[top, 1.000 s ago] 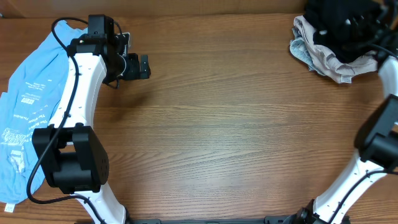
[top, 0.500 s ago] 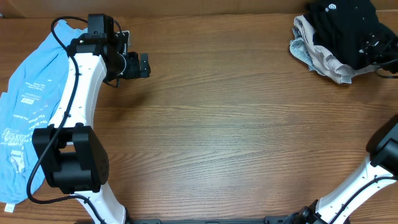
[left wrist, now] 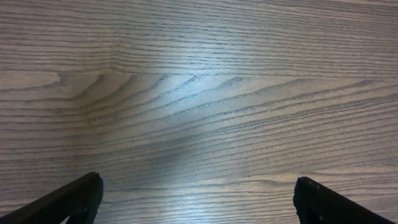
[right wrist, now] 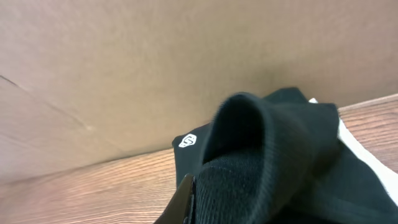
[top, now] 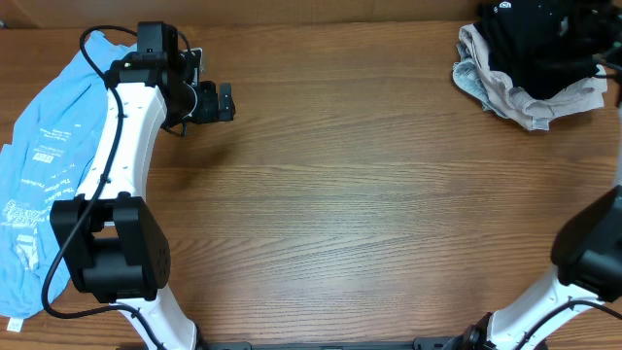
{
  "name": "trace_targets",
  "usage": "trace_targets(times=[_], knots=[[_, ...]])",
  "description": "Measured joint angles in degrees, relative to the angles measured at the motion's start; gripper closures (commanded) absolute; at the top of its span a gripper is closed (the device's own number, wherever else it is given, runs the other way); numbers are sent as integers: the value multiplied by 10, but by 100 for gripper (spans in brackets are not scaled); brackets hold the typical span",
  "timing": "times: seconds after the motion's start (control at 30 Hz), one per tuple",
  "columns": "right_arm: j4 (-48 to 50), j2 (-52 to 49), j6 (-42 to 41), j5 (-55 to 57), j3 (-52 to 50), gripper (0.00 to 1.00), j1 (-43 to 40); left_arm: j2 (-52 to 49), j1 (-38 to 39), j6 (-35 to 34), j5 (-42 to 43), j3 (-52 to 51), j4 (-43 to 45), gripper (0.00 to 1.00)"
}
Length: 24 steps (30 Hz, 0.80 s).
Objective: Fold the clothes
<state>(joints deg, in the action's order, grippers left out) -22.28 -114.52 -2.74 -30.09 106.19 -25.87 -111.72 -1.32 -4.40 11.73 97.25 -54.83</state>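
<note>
The large black garment (top: 530,49) lies bunched at the far right corner on a beige and white pile (top: 525,105). Its small white logo shows in the overhead view (top: 505,7) and in the right wrist view (right wrist: 187,140). My right gripper (top: 581,39) sits in the black cloth and is hard to pick out from it. In the right wrist view a thick fold of the black garment (right wrist: 267,162) rises in front of the jaws, and only one finger (right wrist: 185,198) shows. The light blue printed tee (top: 39,165) lies flat at the left edge. My left gripper (top: 216,102) (left wrist: 199,205) is open and empty over bare wood.
A brown cardboard wall (right wrist: 155,68) stands right behind the black garment along the table's far edge. The left arm (top: 117,156) lies partly over the blue tee. The wooden tabletop (top: 369,194) spans the middle between the arms.
My right gripper has moved toward the far edge with the black garment, bunching it and uncovering more of the beige cloth at the right. The left arm has not moved.
</note>
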Motion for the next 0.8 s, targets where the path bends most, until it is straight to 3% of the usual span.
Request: trace_targets(times=[0.27, 0.3, 0.33, 0.4, 0.43, 0.47, 0.8], knots=[[-35, -4, 12, 126, 0, 96, 34, 0, 0, 0, -5, 0, 0, 0], [-42, -4, 13, 137, 0, 92, 32, 0, 0, 0, -9, 0, 0, 0], [-53, -4, 13, 144, 0, 79, 29, 0, 0, 0, -12, 0, 0, 0], [-78, -4, 11, 160, 0, 39, 18, 0, 0, 0, -18, 0, 0, 0], [-84, -4, 13, 162, 0, 6, 13, 0, 0, 0, -20, 0, 0, 0], [-94, -4, 14, 169, 0, 0, 4, 0, 0, 0, -22, 0, 0, 0], [-203, -3, -27, 174, 0, 0, -46, 0, 0, 0, -41, 0, 21, 0]])
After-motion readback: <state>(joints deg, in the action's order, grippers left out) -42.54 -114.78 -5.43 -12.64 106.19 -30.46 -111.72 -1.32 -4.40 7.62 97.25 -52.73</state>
